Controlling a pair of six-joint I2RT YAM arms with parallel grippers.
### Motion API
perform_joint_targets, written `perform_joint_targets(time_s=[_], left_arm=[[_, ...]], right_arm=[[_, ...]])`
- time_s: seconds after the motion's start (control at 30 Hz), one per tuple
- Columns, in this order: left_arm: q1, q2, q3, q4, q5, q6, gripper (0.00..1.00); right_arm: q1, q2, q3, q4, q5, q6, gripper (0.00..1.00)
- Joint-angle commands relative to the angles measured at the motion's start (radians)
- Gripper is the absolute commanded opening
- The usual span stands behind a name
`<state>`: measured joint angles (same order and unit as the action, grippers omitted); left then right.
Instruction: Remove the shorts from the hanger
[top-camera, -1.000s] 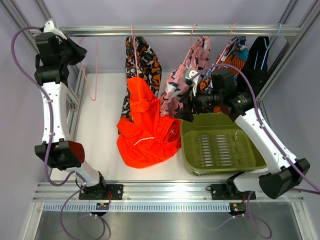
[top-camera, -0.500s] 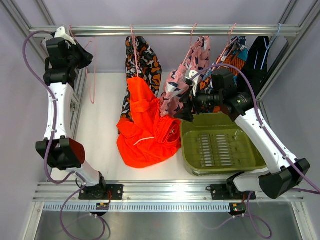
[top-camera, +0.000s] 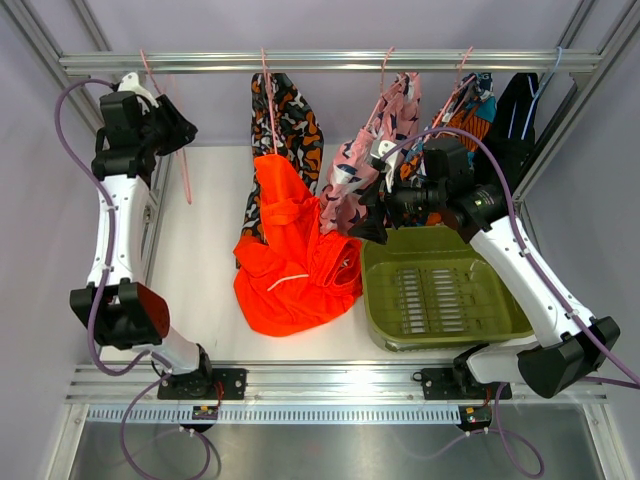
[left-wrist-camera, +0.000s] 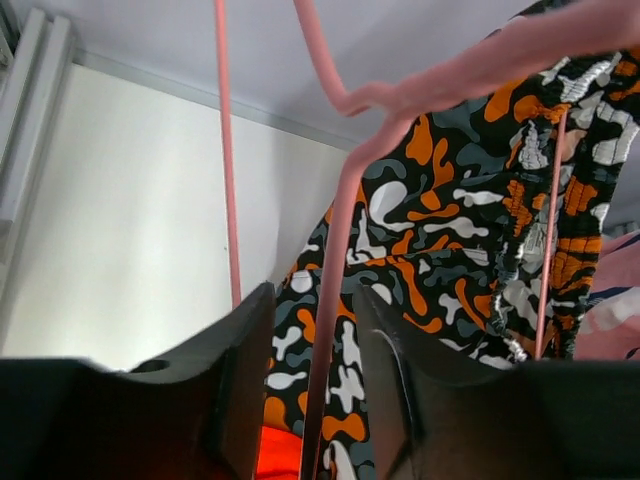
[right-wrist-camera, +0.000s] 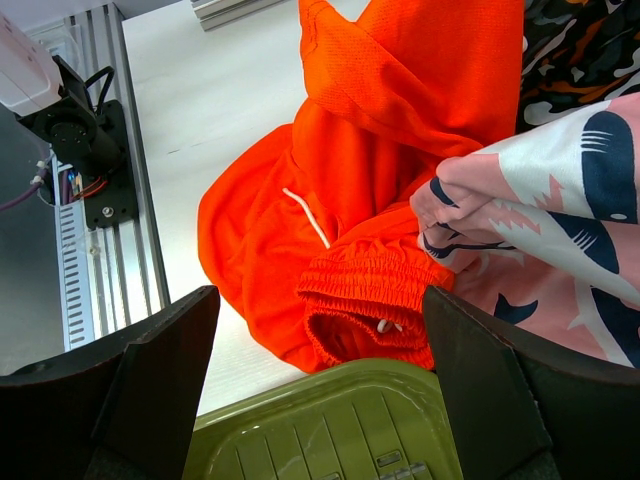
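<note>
At the back rail (top-camera: 330, 61) in the overhead view, four pairs of shorts hang side by side on hangers: camouflage shorts (top-camera: 287, 112), pink printed shorts (top-camera: 392, 125), teal-orange printed shorts (top-camera: 473, 104) and black shorts (top-camera: 517, 112). All four hang lengthwise, straight down. The plain orange shorts (top-camera: 295, 255) lie heaped on the table (top-camera: 205, 260), beside a green basket (top-camera: 445, 300). The left gripper (top-camera: 178, 128) is raised at an empty pink hanger (top-camera: 186, 178), with the camouflage pair to its right. The right gripper (top-camera: 368, 218) is raised too, just beside the pink printed pair, so the right arm looks to be the nearer one to that pair.

In the left wrist view, the left gripper (left-wrist-camera: 315, 400) is slightly parted. A wire of the empty pink hanger (left-wrist-camera: 335, 300) runs upright between its fingers (left-wrist-camera: 245, 380); I cannot tell if it is pinched. The camouflage shorts (left-wrist-camera: 450, 250) hang beyond.

In the right wrist view, the right gripper (right-wrist-camera: 320, 400) is spread wide and holds nothing. The orange shorts (right-wrist-camera: 340, 200) are crumpled ahead, and the pink printed shorts (right-wrist-camera: 540, 260) hang at its right finger (right-wrist-camera: 500, 390). The green basket (right-wrist-camera: 330, 430) is below.
</note>
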<state>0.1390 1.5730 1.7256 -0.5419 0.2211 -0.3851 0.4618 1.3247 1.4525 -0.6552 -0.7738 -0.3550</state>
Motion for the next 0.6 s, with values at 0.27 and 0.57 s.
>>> perform_joint_targets(time_s=[0.27, 0.57], left_arm=[[0.001, -0.244, -0.124, 0.215, -0.017, 0.052, 0.99], [0.001, -0.573, -0.397, 0.229, 0.084, 0.143, 0.99]], right_arm=[[-0.009, -0.002, 0.022, -0.006, -0.067, -0.022, 0.92], [-0.003, 0.090, 0.106, -0.190, -0.217, -0.175, 0.93]])
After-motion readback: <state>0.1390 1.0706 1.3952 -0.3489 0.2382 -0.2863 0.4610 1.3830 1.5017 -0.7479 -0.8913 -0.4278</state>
